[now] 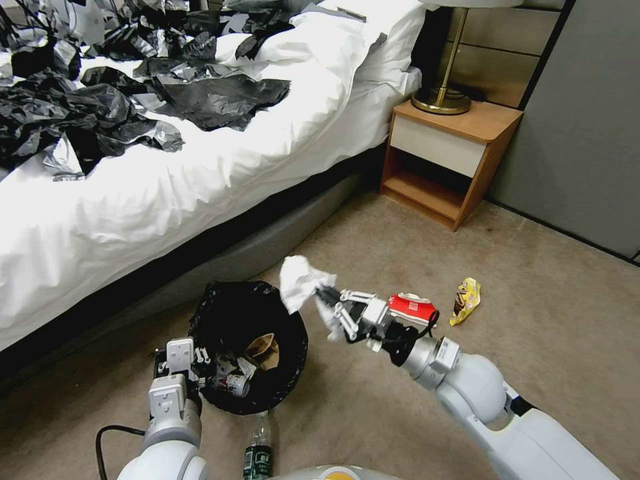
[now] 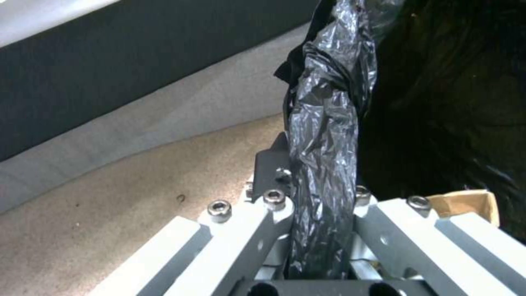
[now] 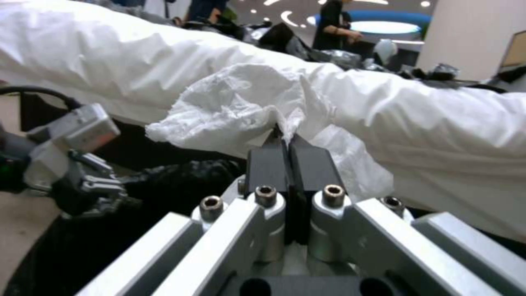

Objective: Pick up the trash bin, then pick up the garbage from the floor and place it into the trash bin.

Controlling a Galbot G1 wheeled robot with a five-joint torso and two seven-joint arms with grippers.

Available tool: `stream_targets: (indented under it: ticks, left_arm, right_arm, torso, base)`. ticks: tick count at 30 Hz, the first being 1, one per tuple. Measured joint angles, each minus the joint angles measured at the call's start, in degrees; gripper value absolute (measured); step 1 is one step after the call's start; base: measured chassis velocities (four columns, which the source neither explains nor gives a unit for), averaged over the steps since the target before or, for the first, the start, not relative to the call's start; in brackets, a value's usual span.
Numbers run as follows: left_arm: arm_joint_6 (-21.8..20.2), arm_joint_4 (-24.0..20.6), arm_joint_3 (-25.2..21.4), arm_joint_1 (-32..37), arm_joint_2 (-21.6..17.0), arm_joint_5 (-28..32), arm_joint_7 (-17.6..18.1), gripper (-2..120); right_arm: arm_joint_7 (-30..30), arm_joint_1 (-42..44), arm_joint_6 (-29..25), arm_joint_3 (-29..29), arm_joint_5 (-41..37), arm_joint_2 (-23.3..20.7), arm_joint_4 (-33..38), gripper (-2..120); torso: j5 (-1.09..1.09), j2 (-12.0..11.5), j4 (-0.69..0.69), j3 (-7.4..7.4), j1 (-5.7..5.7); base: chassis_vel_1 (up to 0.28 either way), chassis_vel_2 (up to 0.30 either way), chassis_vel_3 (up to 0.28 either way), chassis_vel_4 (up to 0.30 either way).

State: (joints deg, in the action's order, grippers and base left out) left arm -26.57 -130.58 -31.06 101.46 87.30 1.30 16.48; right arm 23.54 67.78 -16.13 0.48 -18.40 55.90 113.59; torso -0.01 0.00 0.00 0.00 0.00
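Trash bin (image 1: 250, 347), a small round bucket lined with a crinkled black plastic bag folded over its rim, sits low in front of the robot above the beige carpet (image 1: 400, 253), close to the grey base of the bed (image 1: 200, 153). The left gripper (image 1: 200, 373) clamps the bin's left rim; in the left wrist view its fingers (image 2: 268, 172) are closed on a twisted fold of the black liner (image 2: 328, 123). Inside the bin lie a brown paper bag (image 1: 265, 350) and some pale crumpled wrappers (image 1: 233, 377).

The right gripper (image 1: 325, 297) reaches in from the right, just beside and above the bin's far-right rim. Its dark pads (image 3: 268, 162) are pressed together on a crumpled white tissue (image 1: 300, 280), which hangs in the air at the edge of the bin's opening; in the right wrist view the tissue (image 3: 236, 107) billows up in front of the white duvet.

On the carpet behind the right wrist lies a red-and-white packet (image 1: 412, 308), partly hidden by the arm, and just beyond it a yellow snack wrapper (image 1: 466, 300). A green-labelled clear bottle (image 1: 258, 448) lies on the floor near the robot's base, just below the bin. Large black plastic sheets (image 1: 100, 113) are spread over the bed, and a wooden nightstand (image 1: 450, 160) with a brass lamp base (image 1: 441, 100) stands by the wall.
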Motion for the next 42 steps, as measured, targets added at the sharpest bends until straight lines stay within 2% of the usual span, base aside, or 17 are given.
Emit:
stream_targets:
  ticks: [9, 17, 24, 27, 30, 31, 34, 35, 37, 40, 42]
  left_arm:
    - [0.2, 0.1, 0.8, 0.1, 0.4, -0.8, 0.0, 2]
    - [0.2, 0.1, 1.4, 0.6, 0.6, -0.9, 0.0, 2]
    - [0.2, 0.1, 1.4, 0.7, 0.7, -0.9, 0.0, 2]
    - [0.2, 0.0, 1.4, 0.6, 0.7, -0.9, 0.0, 2]
    - [0.2, 0.0, 1.5, 0.6, 0.7, -0.9, 0.0, 2]
    - [0.2, 0.0, 1.6, 0.5, 0.7, -0.9, 0.0, 2]
    - [0.2, 0.1, 1.8, 0.5, 0.8, -1.0, 0.0, 2]
    - [0.2, 0.1, 1.9, 0.5, 0.8, -1.1, 0.0, 2]
    - [0.2, 0.2, 2.0, 0.5, 0.8, -1.1, 0.0, 2]
    - [0.1, 0.2, 2.2, 0.5, 0.9, -1.3, 0.0, 2]
    - [0.1, 0.2, 2.2, 0.5, 0.9, -1.3, 0.0, 2]
  right_arm:
    - [-0.4, -4.1, 1.1, -7.2, 1.3, -0.1, -2.4, 0]
    - [-2.2, -7.6, 1.8, -13.0, 3.5, 2.9, -8.6, 0]
    - [-3.0, -8.6, 2.6, -15.4, 4.5, 4.4, -10.8, 0]
    - [-3.2, -8.7, 2.8, -15.8, 5.0, 4.7, -11.7, 11]
    - [-3.2, -8.7, 2.8, -15.8, 5.1, 4.8, -11.8, 17]
    - [-3.3, -8.8, 2.9, -15.8, 5.1, 4.8, -11.8, 24]
    - [-3.4, -9.1, 3.1, -15.9, 5.1, 4.9, -11.8, 30]
    - [-3.5, -9.2, 3.2, -16.0, 5.0, 5.0, -11.9, 39]
    - [-3.6, -9.3, 3.3, -16.2, 5.0, 5.1, -11.9, 43]
    - [-3.9, -9.7, 3.5, -16.8, 5.0, 5.2, -12.0, 57]
    - [-3.9, -9.8, 3.5, -16.9, 5.0, 5.3, -12.0, 61]
  torso:
    - [0.00, 0.0, 0.00, 0.00, 0.00]
    - [0.00, 0.0, 0.00, 0.00, 0.00]
    - [0.01, 0.0, 0.00, 0.00, 0.00]
    - [0.01, 0.0, 0.00, 0.00, 0.00]
    - [0.00, 0.0, 0.00, 0.00, 0.00]
    - [0.01, 0.0, 0.00, 0.00, 0.00]
    - [0.00, 0.0, 0.00, 0.00, 0.00]
    - [0.00, 0.0, 0.00, 0.00, 0.00]
    - [0.00, 0.0, 0.00, 0.00, 0.00]
    - [0.01, 0.0, 0.00, 0.00, 0.00]
    - [0.01, 0.0, 0.00, 0.00, 0.00]
  base:
    - [0.000, 0.000, 0.000, 0.000]
    - [0.000, 0.000, 0.000, 0.000]
    - [0.000, 0.000, 0.000, 0.000]
    - [0.000, 0.000, 0.000, 0.000]
    - [0.000, 0.000, 0.000, 0.000]
    - [0.000, 0.000, 0.000, 0.000]
    - [0.000, 0.000, 0.000, 0.000]
    - [0.000, 0.000, 0.000, 0.000]
    - [0.000, 0.000, 0.000, 0.000]
    - [0.000, 0.000, 0.000, 0.000]
    - [0.000, 0.000, 0.000, 0.000]
